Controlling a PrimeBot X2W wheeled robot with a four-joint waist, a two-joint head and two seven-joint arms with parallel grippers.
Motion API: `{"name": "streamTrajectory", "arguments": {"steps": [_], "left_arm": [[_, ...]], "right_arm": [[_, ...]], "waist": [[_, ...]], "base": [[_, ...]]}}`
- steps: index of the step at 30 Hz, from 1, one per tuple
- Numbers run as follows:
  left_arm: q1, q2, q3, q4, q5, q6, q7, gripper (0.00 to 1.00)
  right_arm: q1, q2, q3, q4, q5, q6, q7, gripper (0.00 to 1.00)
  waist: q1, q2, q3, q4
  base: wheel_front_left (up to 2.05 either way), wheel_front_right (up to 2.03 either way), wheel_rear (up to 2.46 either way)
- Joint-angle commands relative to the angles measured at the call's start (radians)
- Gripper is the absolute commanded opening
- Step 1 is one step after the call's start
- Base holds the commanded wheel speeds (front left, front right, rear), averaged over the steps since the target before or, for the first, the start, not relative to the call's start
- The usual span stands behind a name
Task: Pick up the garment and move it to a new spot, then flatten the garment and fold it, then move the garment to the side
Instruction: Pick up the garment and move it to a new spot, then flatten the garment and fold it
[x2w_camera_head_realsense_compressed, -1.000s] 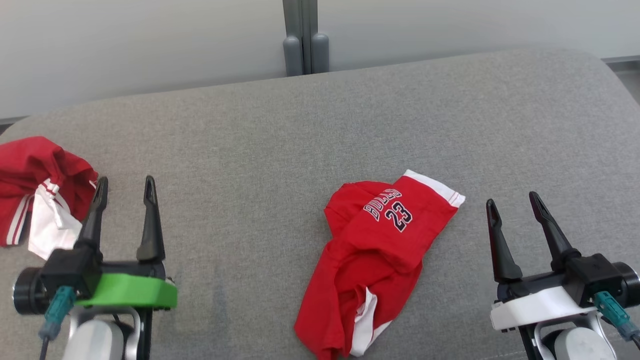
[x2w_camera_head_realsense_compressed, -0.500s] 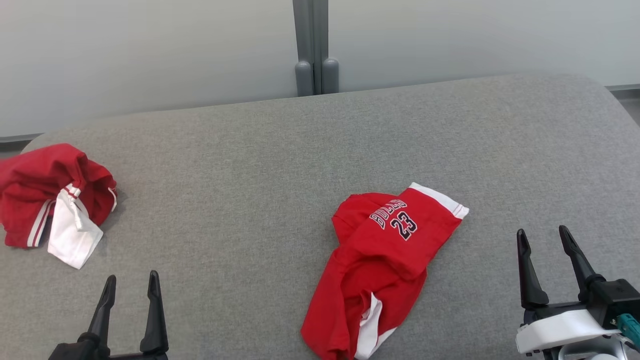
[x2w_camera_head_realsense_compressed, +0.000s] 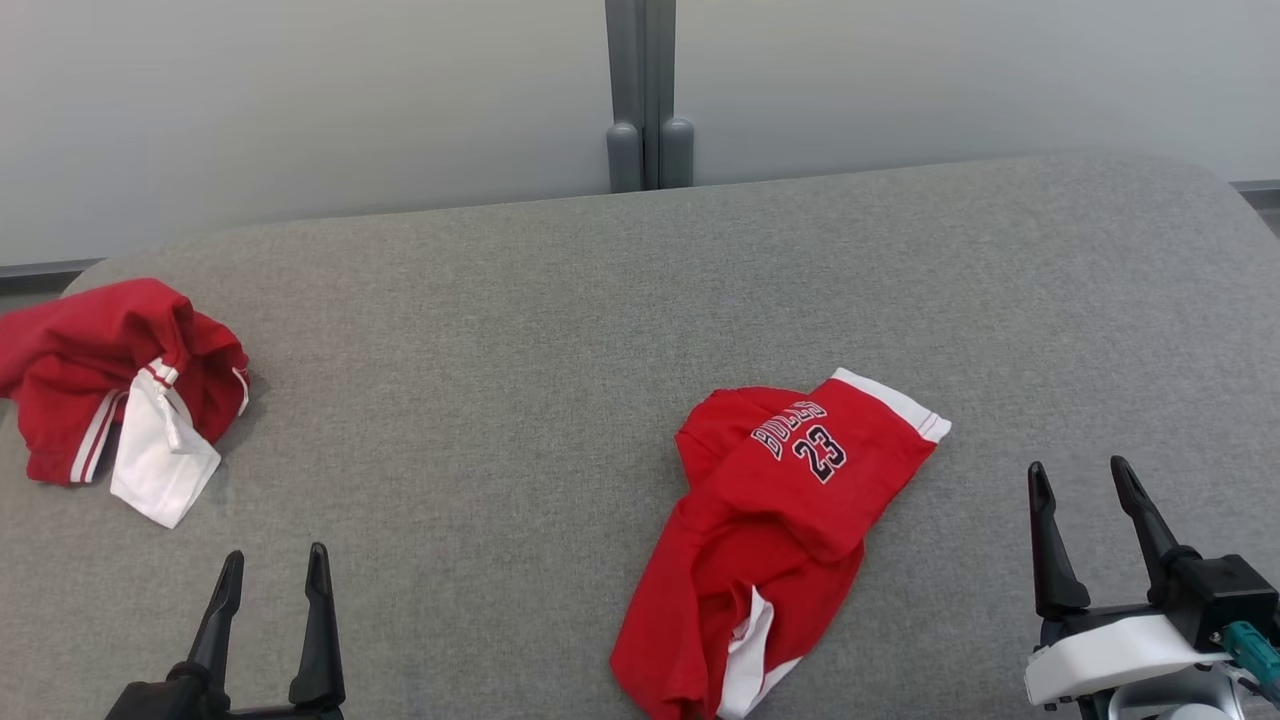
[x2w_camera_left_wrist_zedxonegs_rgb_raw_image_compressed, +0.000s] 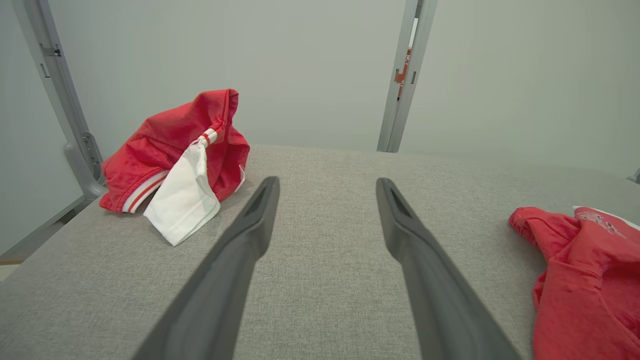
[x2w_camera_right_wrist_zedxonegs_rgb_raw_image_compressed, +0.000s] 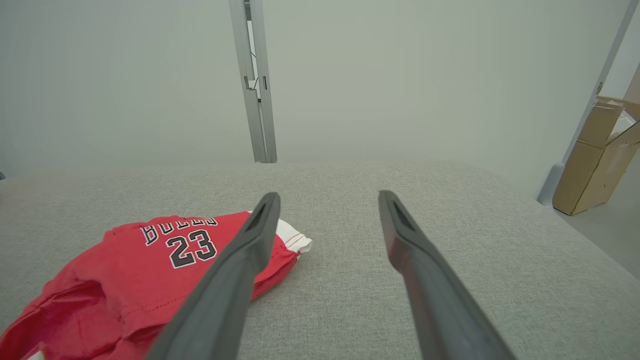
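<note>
A crumpled red garment (x2w_camera_head_realsense_compressed: 775, 540) with white trim and "BULLS 23" printed on it lies right of centre on the grey fabric surface (x2w_camera_head_realsense_compressed: 520, 330). It shows at the right edge of the left wrist view (x2w_camera_left_wrist_zedxonegs_rgb_raw_image_compressed: 580, 280) and low on the left in the right wrist view (x2w_camera_right_wrist_zedxonegs_rgb_raw_image_compressed: 150, 265). My right gripper (x2w_camera_head_realsense_compressed: 1077, 468) stands open to the right of it, apart from it, with nothing between its fingers (x2w_camera_right_wrist_zedxonegs_rgb_raw_image_compressed: 328, 195). My left gripper (x2w_camera_head_realsense_compressed: 275, 558) is open and empty near the front edge at the left (x2w_camera_left_wrist_zedxonegs_rgb_raw_image_compressed: 327, 182), well away from the garment.
A second red and white garment (x2w_camera_head_realsense_compressed: 110, 390) is bunched at the surface's far left (x2w_camera_left_wrist_zedxonegs_rgb_raw_image_compressed: 170, 145). A grey post (x2w_camera_head_realsense_compressed: 648, 100) stands behind the back edge against a pale wall. A cardboard box (x2w_camera_right_wrist_zedxonegs_rgb_raw_image_compressed: 595, 160) sits off the surface's right end.
The head camera has shifted a little. Both grippers have drawn back toward the near edge, the left one away from the bunched garment. Both stayed open.
</note>
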Motion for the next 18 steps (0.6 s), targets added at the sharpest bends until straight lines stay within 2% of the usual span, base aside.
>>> {"name": "streamTrajectory", "arguments": {"steps": [1, 12, 15, 18], "left_arm": [[-0.016, 0.008, -0.001, 0.004, 0.000, -0.003, -0.001, 1.00], [-0.007, 0.005, -0.020, -0.006, 0.000, -0.003, -0.001, 1.00], [-0.012, 0.014, -0.064, -0.003, 0.015, -0.003, -0.001, 1.00], [-0.033, 0.022, -0.159, 0.008, 0.018, -0.003, -0.001, 1.00]], "right_arm": [[-0.006, 0.001, 0.003, 0.003, 0.005, -0.001, -0.003, 1.00], [-0.003, -0.003, 0.013, 0.005, 0.007, -0.001, -0.003, 1.00], [-0.009, -0.004, 0.018, 0.003, 0.007, -0.001, -0.003, 1.00], [-0.013, -0.004, 0.023, 0.001, 0.006, -0.001, -0.003, 1.00]], "waist": [[0.0000, 0.0000, 0.000, 0.003], [0.0000, 0.0000, -0.004, 0.010], [0.0000, 0.0000, -0.002, 0.006], [0.0000, 0.0000, 0.001, 0.001]], "base": [[0.00, 0.00, 0.00], [0.00, 0.00, 0.00], [0.00, 0.00, 0.00], [0.00, 0.00, 0.00]]}}
